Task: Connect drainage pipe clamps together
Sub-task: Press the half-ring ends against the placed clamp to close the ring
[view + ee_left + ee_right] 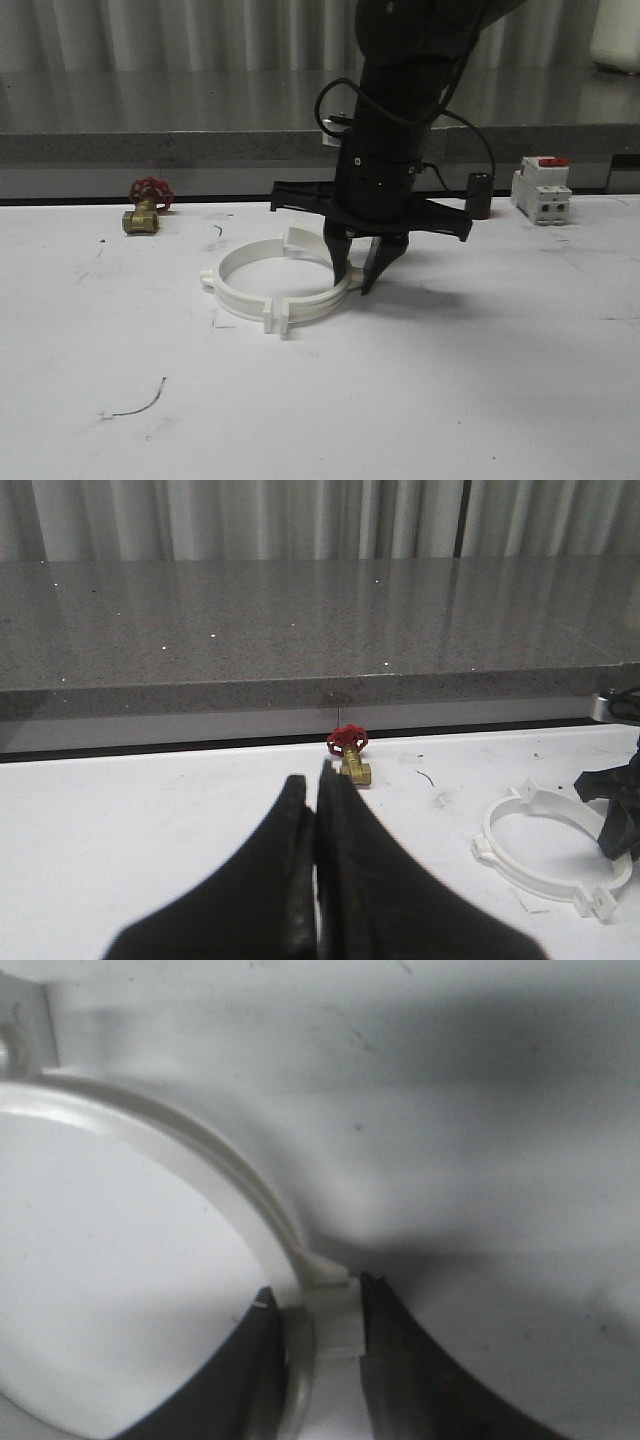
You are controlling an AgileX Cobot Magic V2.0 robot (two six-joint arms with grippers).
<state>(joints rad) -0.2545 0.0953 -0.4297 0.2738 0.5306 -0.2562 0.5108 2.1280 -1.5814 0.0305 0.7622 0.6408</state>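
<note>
The drainage pipe clamps (272,285) lie flat as a near-closed ring on the white worktop (450,390), about midway across it and closer to its far edge than its near one. The right gripper (362,283) points straight down at the ring's right side, its two fingers (400,1380) pinching the right clamp's rim and small outer block between them. The left gripper (318,780) hovers over the worktop's left part with its fingers pressed together, holding nothing. A brass valve (141,217) with a red handwheel sits near the far edge on the left, and a white circuit breaker (541,190) near the far right.
</note>
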